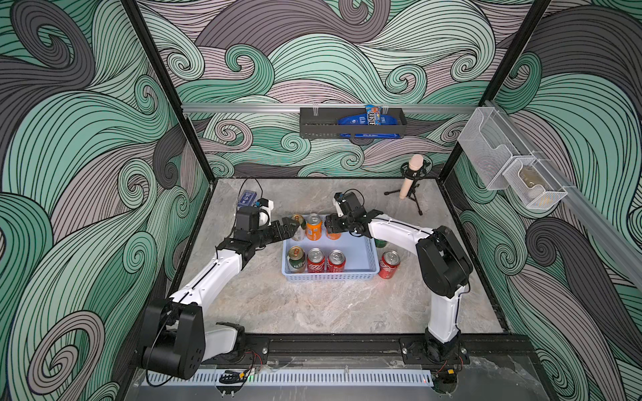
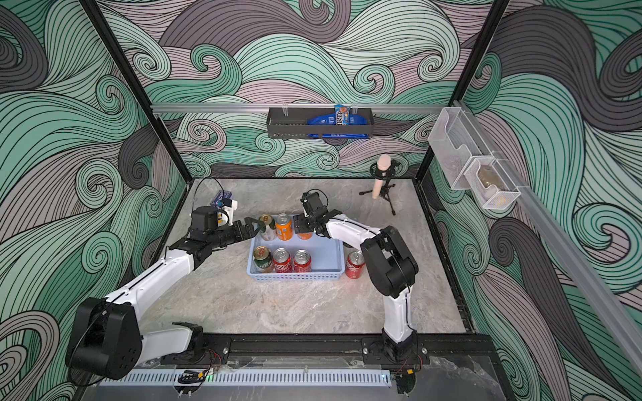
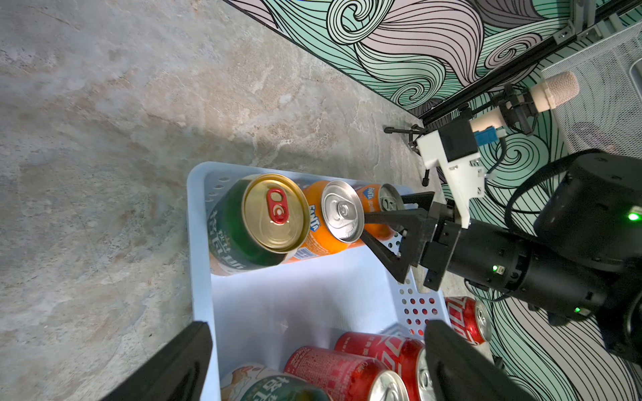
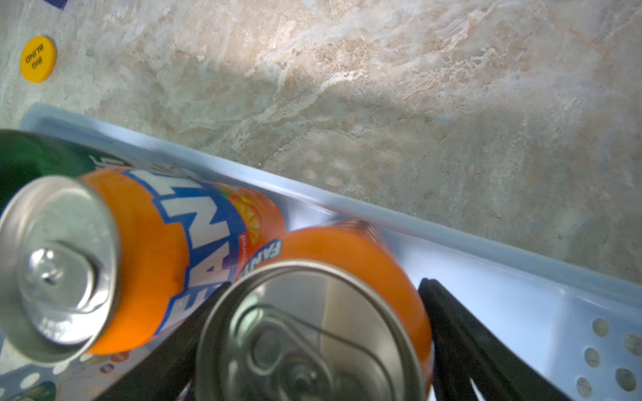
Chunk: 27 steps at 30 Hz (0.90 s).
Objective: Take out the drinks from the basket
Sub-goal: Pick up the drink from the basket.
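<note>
Basket: the shallow light-blue perforated plastic basket [image 1: 330, 276] sits mid-table on the grey marbled tabletop [image 1: 312, 309].
Back row: a green-and-cream aluminium can with a gold top [image 3: 271, 215] stands in the left corner. Next to it is an orange aluminium can [image 4: 156, 243], and just beside that a second orange can [image 4: 347, 250].
Front row: another gold-topped green-and-cream can [image 1: 296, 259], a red aluminium can [image 1: 315, 260] and a second red can [image 1: 336, 261] stand side by side.
Already out: a third red can [image 1: 389, 264] stands on the tabletop just beside the basket's right wall. A bright green can [image 1: 380, 243] is behind it, mostly hidden by the right arm.
Right gripper [image 4: 323, 288]: it is down in the back row, with its black jaws pressed against both sides of the second orange can.
Left gripper [image 3: 318, 326]: it is over the basket's left end, jaws wide apart and holding nothing. Its tips are near the corner can, but I can't make out whether they touch it.
</note>
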Tool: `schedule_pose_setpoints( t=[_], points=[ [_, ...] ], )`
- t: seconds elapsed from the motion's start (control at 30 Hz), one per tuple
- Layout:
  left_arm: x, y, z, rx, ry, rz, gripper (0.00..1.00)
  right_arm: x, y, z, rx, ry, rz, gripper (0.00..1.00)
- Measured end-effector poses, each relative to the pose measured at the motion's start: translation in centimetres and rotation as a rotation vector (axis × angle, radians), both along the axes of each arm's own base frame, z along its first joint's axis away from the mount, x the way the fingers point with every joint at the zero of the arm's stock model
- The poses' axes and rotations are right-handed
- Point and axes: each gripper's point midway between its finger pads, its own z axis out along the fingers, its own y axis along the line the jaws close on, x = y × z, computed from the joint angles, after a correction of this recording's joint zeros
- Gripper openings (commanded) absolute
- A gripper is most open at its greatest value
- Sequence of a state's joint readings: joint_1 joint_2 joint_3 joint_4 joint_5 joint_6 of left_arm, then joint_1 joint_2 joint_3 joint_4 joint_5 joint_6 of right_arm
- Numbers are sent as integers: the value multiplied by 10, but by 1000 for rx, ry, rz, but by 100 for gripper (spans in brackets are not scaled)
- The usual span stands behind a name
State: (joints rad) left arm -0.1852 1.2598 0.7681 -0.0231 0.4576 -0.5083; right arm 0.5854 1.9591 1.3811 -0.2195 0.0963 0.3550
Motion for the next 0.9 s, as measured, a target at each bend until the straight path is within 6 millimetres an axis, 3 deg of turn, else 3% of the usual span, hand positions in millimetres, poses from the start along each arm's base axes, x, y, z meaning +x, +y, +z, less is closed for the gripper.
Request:
schedule_pose_setpoints(
  t=[0.2, 0.47, 0.57, 0.7, 0.9],
  points=[
    [0, 0, 0, 0, 0, 0, 98, 2, -1, 2, -1, -8, -11, 56],
    [-1, -1, 0, -3, 0, -5, 98, -14, -17, 11, -28, 4, -24, 51],
    [-2, -3, 1, -11, 1, -17, 98, -19, -23, 30, -23, -19, -32, 51],
    [-3, -5, 3, -21, -1, -31, 98, -18, -30, 70, 10, -95, -51, 52],
    [-5, -18, 20, -85, -53, -104, 98, 0, -47, 117, 55, -189, -95, 53]
  ],
)
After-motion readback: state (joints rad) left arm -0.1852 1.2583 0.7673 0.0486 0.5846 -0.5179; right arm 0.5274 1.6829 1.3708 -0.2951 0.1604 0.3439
